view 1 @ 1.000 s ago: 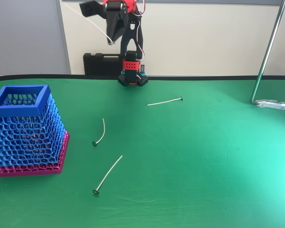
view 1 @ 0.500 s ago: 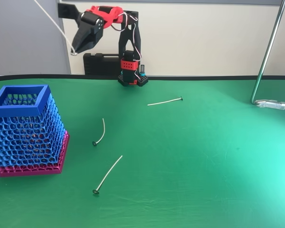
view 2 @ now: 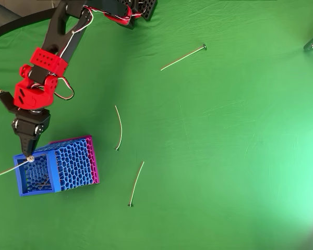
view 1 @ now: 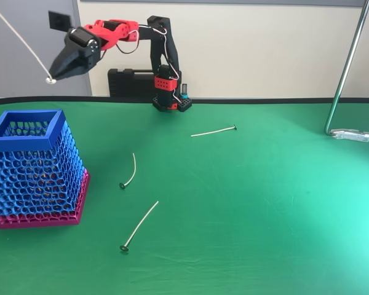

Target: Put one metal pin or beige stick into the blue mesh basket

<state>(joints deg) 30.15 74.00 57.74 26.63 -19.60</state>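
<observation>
My gripper (view 1: pixel 54 75) (view 2: pixel 28 155) hangs high over the blue mesh basket (view 1: pixel 26 130) (view 2: pixel 55 155), shut on the head end of a thin pale metal pin (view 1: pixel 21 40) (view 2: pixel 5 171). The pin slants up and to the left in the fixed view, and in the overhead view it reaches left past the basket's rim. The basket stands upright on its magenta base at the table's left. A dark thin piece lies inside it in the overhead view.
Three more pins lie on the green cloth: a straight one (view 1: pixel 213 131) (view 2: pixel 182 56) mid-back, a curved one (view 1: pixel 130 171) (view 2: pixel 119 127) near the basket, a straight one (view 1: pixel 139 225) (view 2: pixel 136 183) in front. A metal stand (view 1: pixel 346 74) is at right, a black case (view 1: pixel 129 82) behind the arm's base.
The arm has swung left and lowered with the pin, from above its base to a spot over the basket's rim. The pins on the cloth have not moved.
</observation>
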